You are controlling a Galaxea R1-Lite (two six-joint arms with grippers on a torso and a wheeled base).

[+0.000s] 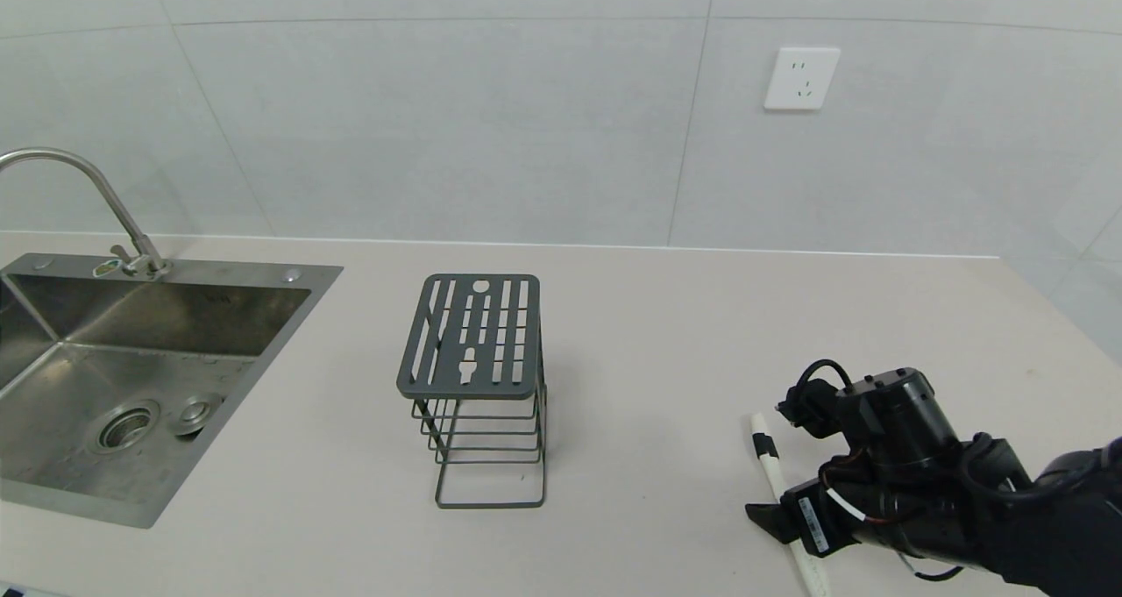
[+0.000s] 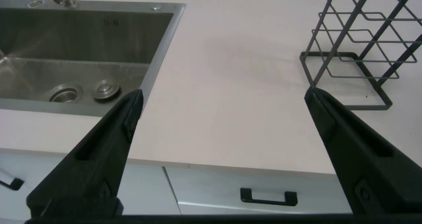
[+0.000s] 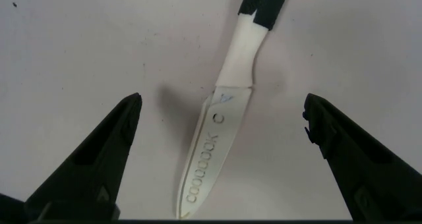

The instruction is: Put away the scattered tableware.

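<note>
1. Seeing white knife with black-banded handle point(image 3: 221, 138) lying flat on pale countertop point(image 1: 666, 334), front right.
2. Hovering right gripper point(image 3: 222, 102) straight over that knife, fingers spread wide either side of the blade, clamping nothing.
3. Holding left gripper point(image 2: 224, 92) above counter's front edge, fingers likewise spread, gripping nothing.
4. Noting dark grey wire rack with slotted top point(image 1: 469, 343) standing upright mid-counter, between stainless steel sink point(image 1: 316, 273) and knife, well apart from both.

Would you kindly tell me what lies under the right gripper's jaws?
A white knife lies flat on the counter beneath the right gripper, between its open jaws, untouched. From the head view, the gripper covers the knife's middle; the black-banded handle end shows.
</note>
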